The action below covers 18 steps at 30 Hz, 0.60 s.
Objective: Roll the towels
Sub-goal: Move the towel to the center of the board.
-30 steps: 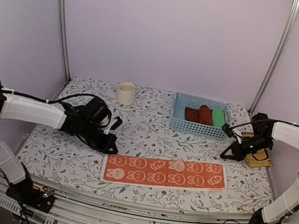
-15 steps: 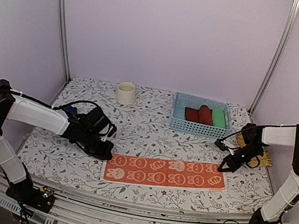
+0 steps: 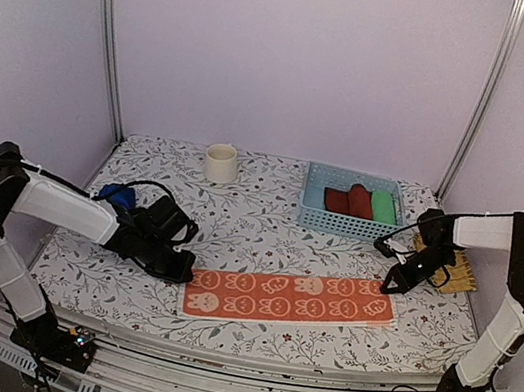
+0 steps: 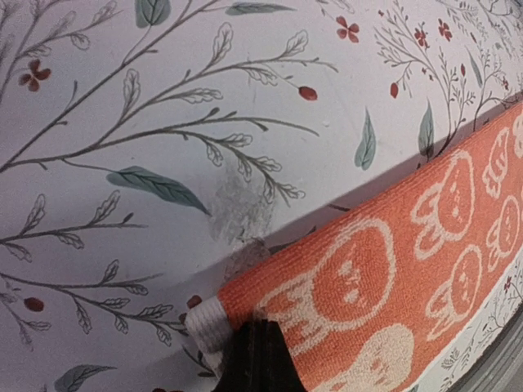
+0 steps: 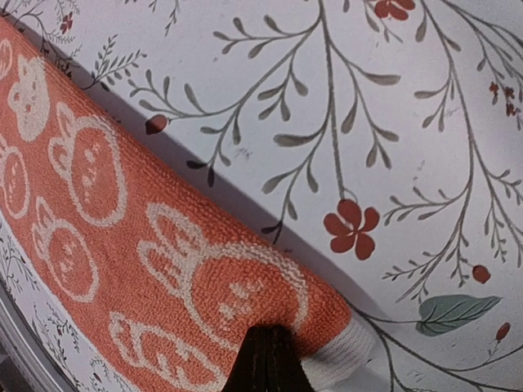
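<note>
The orange-salmon towel point(image 3: 289, 300) with white rabbit prints lies stretched out lengthwise near the table's front. My left gripper point(image 3: 184, 271) is shut at its far left corner, where the white hem shows beside the black fingertips point(image 4: 255, 351). My right gripper point(image 3: 390, 286) is shut at the far right corner, its fingertips point(image 5: 270, 359) resting on the cloth just inside the hem. Both corners of this towel point(image 4: 392, 278) point(image 5: 122, 220) lie flat, casting a shadow on the table. A blue towel point(image 3: 118, 195) peeks out behind my left arm, mostly hidden.
A light blue basket point(image 3: 348, 225) at the back right holds red rolls point(image 3: 350, 202) and a green roll point(image 3: 382, 206). A cream cup point(image 3: 220, 162) stands at the back centre. A brown mat point(image 3: 458, 279) lies by the right wall. The table point(image 3: 265, 237) has a floral cover.
My right gripper came down from beside the basket to the towel's far right corner. My left gripper slid onto the far left corner. The towel's right end shifted back a little.
</note>
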Tool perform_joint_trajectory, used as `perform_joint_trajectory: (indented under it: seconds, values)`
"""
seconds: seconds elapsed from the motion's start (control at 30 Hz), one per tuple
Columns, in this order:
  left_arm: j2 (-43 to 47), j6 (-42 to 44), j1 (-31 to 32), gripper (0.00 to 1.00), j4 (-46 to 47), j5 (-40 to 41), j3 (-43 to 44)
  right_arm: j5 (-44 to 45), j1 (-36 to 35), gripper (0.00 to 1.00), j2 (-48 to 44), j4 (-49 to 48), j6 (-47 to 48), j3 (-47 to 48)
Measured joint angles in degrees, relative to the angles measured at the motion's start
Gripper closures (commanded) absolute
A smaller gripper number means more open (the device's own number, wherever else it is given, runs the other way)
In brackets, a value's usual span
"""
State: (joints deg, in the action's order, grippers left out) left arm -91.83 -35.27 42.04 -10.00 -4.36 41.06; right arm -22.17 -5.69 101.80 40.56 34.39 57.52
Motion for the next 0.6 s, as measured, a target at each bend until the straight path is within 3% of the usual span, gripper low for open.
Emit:
perform_joint_trajectory:
  seconds: [0.4,0.6]
  values:
    - [7.58,-1.84,0.11,1.00,-5.84,4.83,-3.72,4.79,-4.57,0.93,6.51,-2.91,-1.86,9.64]
    - [15.67,-0.90,0.13,0.95,-9.07,4.66,-3.72,5.20,-4.37,0.77,4.66,-0.90,-2.82,9.81]
